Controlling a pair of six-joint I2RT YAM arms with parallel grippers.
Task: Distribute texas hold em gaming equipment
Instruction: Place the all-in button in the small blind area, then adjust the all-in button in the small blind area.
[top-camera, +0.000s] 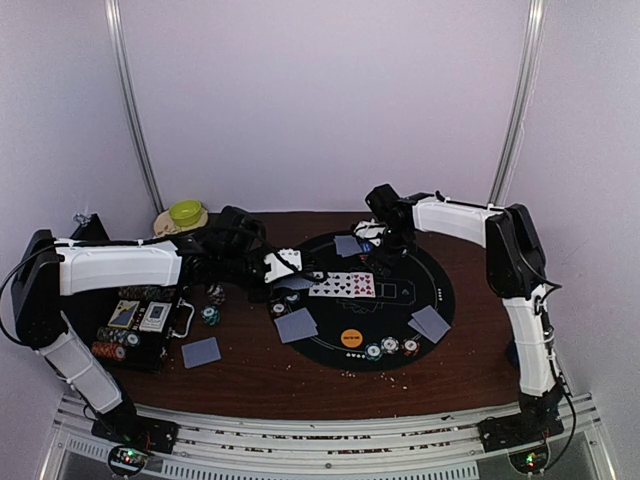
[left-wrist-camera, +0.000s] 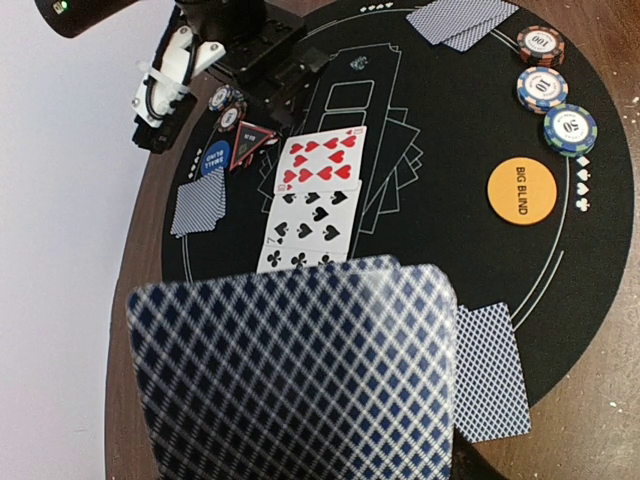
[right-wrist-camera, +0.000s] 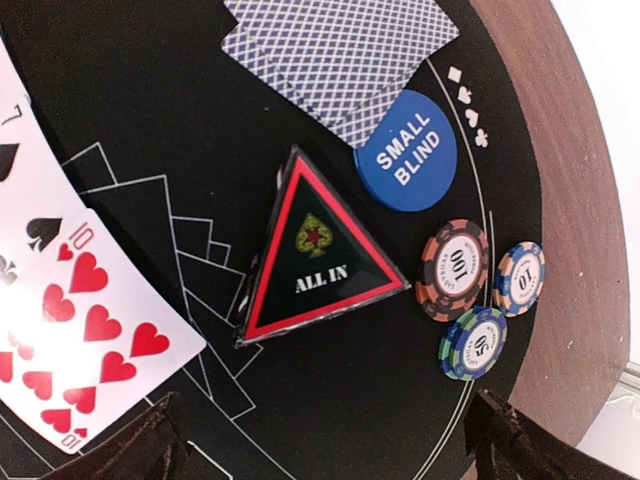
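My left gripper (top-camera: 283, 265) is shut on a stack of blue-backed playing cards (left-wrist-camera: 300, 370), held over the left edge of the black round mat (top-camera: 440, 290); the cards hide its fingers. Face-up cards (left-wrist-camera: 315, 190) lie in a row at the mat's middle. My right gripper (right-wrist-camera: 320, 450) stands open with nothing between its fingers, just above the mat near the triangular ALL IN marker (right-wrist-camera: 320, 250). Beside the marker lie the blue SMALL BLIND button (right-wrist-camera: 405, 152), three chips (right-wrist-camera: 455, 268) and face-down cards (right-wrist-camera: 340, 50). The orange BIG BLIND button (left-wrist-camera: 522, 189) and more chips (left-wrist-camera: 542, 88) sit at the near edge.
The black chip case (top-camera: 135, 330) lies open at the left with chips and card boxes in it. Loose chips (top-camera: 210, 315) and a face-down card (top-camera: 201, 352) lie on the brown table beside it. A yellow-green bowl (top-camera: 185, 212) stands at the back left.
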